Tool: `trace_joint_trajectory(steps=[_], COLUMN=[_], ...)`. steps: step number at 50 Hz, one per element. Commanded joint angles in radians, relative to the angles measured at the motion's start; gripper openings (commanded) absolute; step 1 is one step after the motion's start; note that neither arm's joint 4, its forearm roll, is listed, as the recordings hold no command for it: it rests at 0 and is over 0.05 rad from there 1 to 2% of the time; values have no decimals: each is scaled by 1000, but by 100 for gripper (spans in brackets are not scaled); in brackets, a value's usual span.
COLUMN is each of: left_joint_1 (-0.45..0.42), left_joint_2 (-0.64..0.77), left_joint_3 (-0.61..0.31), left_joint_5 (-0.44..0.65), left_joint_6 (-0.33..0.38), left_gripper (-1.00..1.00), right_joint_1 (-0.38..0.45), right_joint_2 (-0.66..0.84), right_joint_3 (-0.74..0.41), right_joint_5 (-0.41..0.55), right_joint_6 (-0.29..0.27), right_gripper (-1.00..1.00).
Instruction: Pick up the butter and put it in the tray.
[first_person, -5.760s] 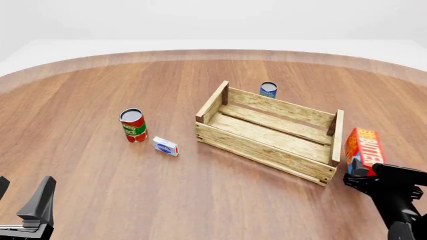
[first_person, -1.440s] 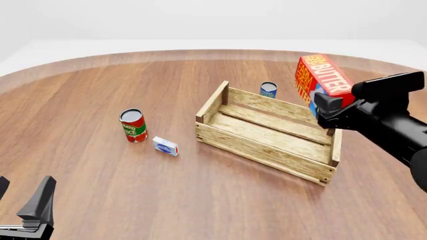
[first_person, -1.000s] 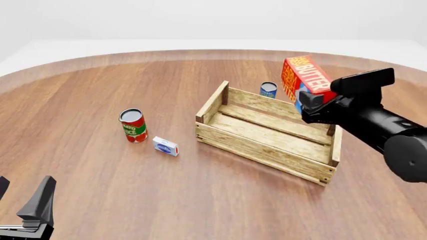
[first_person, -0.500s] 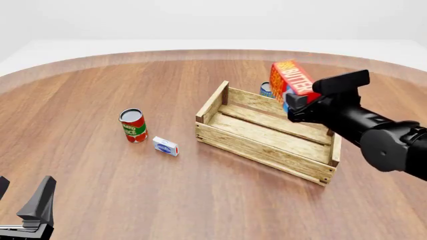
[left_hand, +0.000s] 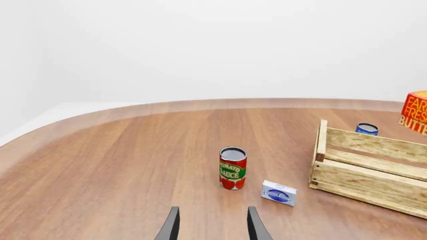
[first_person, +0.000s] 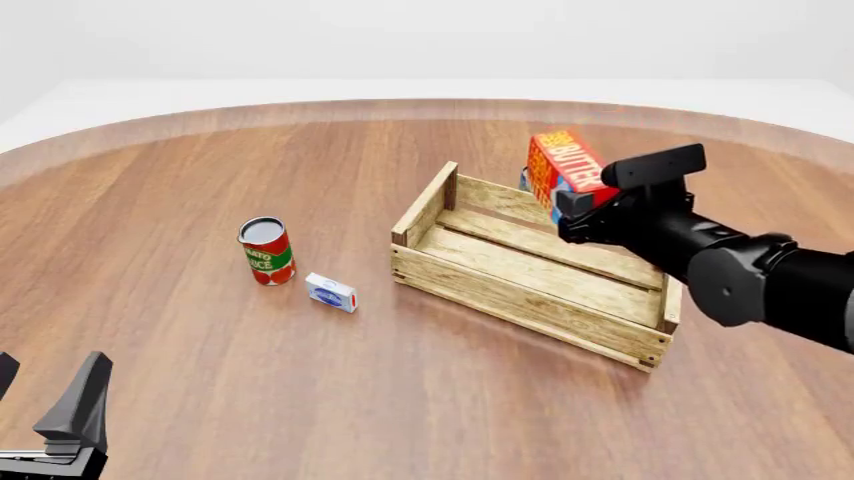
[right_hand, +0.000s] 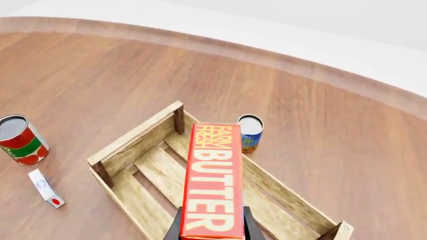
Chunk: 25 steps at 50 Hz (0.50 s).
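Note:
The butter (first_person: 561, 172) is a red and orange carton with white "BUTTER" lettering. My right gripper (first_person: 571, 205) is shut on it and holds it tilted in the air above the far side of the tray (first_person: 511, 295), a large crate of light wooden slats. In the right wrist view the butter (right_hand: 213, 180) lies along the fingers over the tray (right_hand: 140, 210). An edge of the butter (left_hand: 417, 112) shows in the left wrist view above the tray (left_hand: 363, 182). My left gripper (first_person: 47, 415) is open and empty at the near left, far from both.
A red tomato sauce can (first_person: 266, 251) and a small white-and-blue box (first_person: 331, 293) stand left of the tray. A blue can (right_hand: 251, 131) stands just behind the tray's far wall. The round wooden table's edge (first_person: 400, 105) curves across the back.
My right gripper has carried the butter up from the table right of the tray, then left and down, to above the tray's far side. The left arm has not moved.

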<state>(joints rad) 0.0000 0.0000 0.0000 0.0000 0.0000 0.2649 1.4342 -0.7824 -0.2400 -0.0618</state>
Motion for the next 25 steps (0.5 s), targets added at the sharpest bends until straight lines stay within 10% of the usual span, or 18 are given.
trace_joint_trajectory(steps=[1,25], left_joint_1=[0,0], left_joint_2=[0,0], left_joint_3=[0,0], left_joint_5=[0,0], left_joint_6=[0,0], left_gripper=[100,100], right_joint_1=[0,5], right_joint_2=[32,111], right_joint_3=[-40,-86], right_joint_5=[-5,-4], right_joint_6=[16,27], right_gripper=[-100,-100])
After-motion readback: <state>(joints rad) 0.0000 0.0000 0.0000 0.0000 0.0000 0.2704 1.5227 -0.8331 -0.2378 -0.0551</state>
